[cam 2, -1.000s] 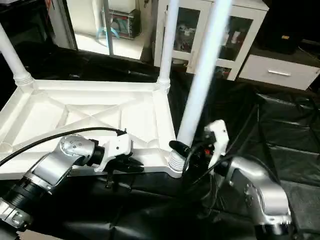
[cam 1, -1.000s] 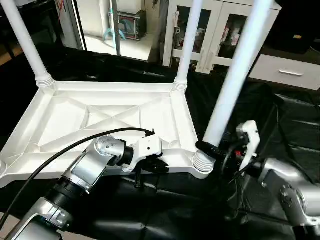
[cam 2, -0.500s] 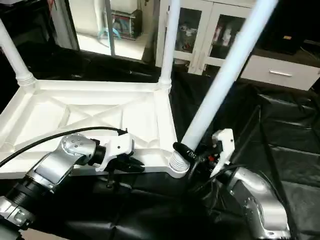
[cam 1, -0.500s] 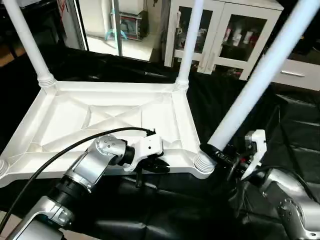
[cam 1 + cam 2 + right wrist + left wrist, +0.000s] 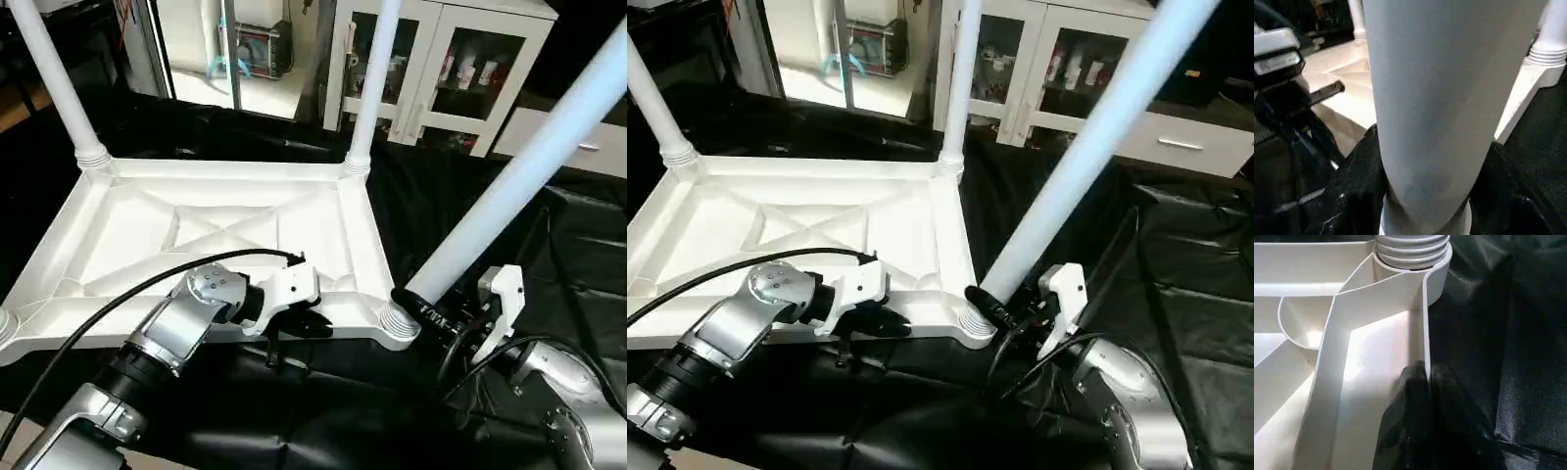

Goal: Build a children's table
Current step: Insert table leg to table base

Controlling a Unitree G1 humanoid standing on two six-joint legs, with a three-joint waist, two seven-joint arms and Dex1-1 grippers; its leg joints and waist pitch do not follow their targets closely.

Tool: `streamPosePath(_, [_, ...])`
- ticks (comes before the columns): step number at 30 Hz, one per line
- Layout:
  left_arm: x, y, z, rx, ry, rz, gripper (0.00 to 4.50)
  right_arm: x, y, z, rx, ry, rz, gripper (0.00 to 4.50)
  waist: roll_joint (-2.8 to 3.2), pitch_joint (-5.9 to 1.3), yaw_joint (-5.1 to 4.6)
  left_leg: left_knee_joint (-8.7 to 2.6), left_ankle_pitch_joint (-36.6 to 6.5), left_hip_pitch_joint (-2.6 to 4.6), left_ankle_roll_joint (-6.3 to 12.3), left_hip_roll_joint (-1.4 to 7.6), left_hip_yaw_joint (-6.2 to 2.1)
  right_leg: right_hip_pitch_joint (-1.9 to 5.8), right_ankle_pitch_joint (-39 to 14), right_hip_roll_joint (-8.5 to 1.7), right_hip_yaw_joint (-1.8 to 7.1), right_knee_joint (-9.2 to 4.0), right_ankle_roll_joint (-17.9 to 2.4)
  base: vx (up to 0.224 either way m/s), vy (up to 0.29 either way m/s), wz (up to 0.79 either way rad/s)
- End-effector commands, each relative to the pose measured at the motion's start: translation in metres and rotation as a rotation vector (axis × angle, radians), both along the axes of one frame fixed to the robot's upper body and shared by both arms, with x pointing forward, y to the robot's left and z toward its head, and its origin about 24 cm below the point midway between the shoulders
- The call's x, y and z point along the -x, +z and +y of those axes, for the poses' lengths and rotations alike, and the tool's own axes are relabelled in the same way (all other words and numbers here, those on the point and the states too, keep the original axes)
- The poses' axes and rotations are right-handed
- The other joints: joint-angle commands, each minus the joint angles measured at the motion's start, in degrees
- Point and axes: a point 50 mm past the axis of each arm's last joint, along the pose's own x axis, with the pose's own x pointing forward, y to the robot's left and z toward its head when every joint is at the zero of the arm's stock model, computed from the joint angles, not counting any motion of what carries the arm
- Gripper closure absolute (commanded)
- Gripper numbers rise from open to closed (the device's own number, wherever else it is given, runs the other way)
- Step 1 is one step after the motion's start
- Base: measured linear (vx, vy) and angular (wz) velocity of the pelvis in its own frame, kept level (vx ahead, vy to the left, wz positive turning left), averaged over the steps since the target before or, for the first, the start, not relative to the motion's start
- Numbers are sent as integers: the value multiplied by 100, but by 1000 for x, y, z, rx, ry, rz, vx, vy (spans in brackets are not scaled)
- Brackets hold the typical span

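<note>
Left eye view: your right gripper (image 5: 423, 305) is grasping the tilted leg (image 5: 519, 181); your left gripper (image 5: 312, 325) is pinching the tabletop (image 5: 196, 240) rim, fingers clenched.

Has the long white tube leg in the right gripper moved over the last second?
Yes. The long white tube leg has tipped rightward, its top swinging away from the upright far-corner leg; its base stays at the near corner socket.

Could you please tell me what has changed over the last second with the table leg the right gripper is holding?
The right gripper has tipped the near-right leg from nearly upright to leaning right, its foot still at the corner socket. The left gripper stays clamped on the tabletop rim.
</note>
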Motion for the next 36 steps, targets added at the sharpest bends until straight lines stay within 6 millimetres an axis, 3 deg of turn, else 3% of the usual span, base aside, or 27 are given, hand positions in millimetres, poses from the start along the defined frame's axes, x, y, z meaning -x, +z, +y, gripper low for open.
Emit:
streamPosePath(1, [-7,-1,12,-49,73,-17,440,13,-30,3,117,66,177,259,25,-192,7,-574,-1299,-1,98,561,-242,158,-1832,-654,371,-589,-1048,0,0,0])
streamPosePath(13, [-5,-1,14,-46,70,-10,440,4,-39,1,134,16,320,259,34,-190,-8,-612,-1662,32,-74,577,-269,142,-1951,-660,378,-611,-1029,0,0,0])
streamPosePath(19, [-5,-1,14,-43,71,-10,440,1,-44,-1,112,-26,363,259,22,-151,-38,-652,-2103,79,-154,572,-310,122,-2773,-688,373,-700,-827,0,0,0])
streamPosePath(25, [-4,-1,14,-41,73,-7,440,1,-54,-3,147,-66,398,259,41,-158,-58,-668,-2017,74,-184,579,-298,120,-2325,-665,377,-674,-921,0,0,0])
streamPosePath(36, [-7,0,13,-35,111,-28,450,-9,-48,-3,173,-115,313,262,52,-136,-104,-679,-2357,95,-218,580,-323,65,-2840,-672,385,-727,-774,0,0,0])
